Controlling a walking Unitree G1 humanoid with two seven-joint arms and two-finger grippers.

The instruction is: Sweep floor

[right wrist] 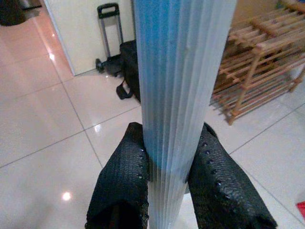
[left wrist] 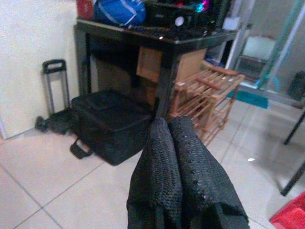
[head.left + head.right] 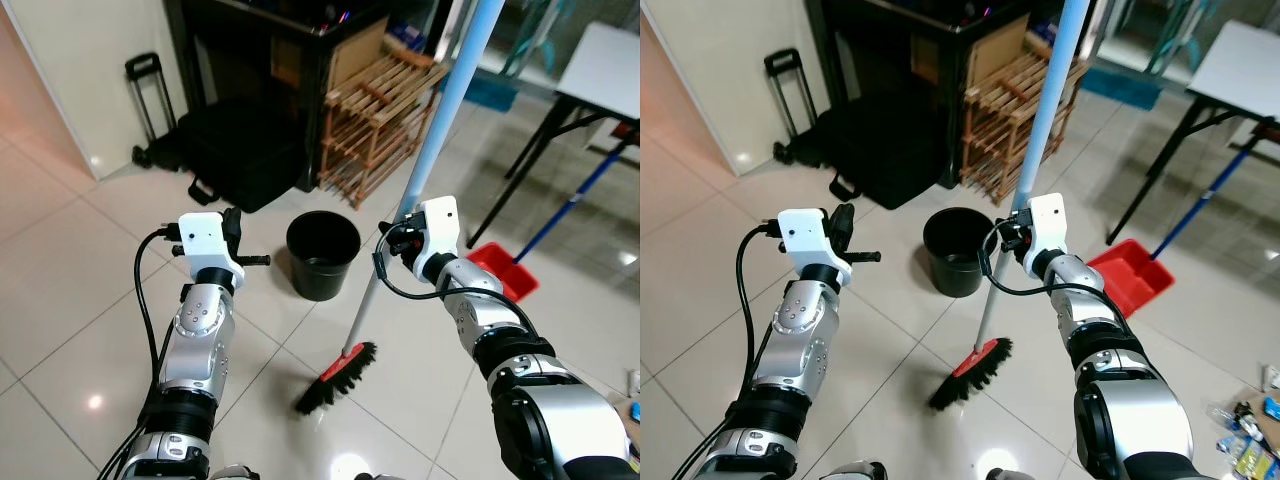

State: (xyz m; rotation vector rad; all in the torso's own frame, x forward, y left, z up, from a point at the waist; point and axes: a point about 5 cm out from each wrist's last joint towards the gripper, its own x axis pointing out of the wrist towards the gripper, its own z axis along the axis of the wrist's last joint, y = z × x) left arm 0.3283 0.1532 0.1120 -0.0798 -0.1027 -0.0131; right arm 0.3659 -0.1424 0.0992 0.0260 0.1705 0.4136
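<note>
A broom stands tilted before me: its light blue handle [image 3: 440,110] turns white lower down and ends in a red head with black bristles [image 3: 337,378] resting on the tiled floor. My right gripper [image 3: 398,238] is shut on the handle about halfway up; in the right wrist view both black fingers [image 1: 121,181] press the ribbed blue handle [image 1: 181,86] from either side. My left gripper [image 3: 255,260] is held out level at the left, beside a black bucket [image 3: 322,253], shut with nothing in it; its fingers [image 2: 178,176] lie pressed together.
A red dustpan [image 3: 503,270] with a blue handle lies at the right under a white table [image 3: 605,70]. Behind the bucket stand a wooden rack [image 3: 375,125], a black suitcase [image 3: 235,150] and a dark table. Litter lies at the lower right [image 3: 1250,440].
</note>
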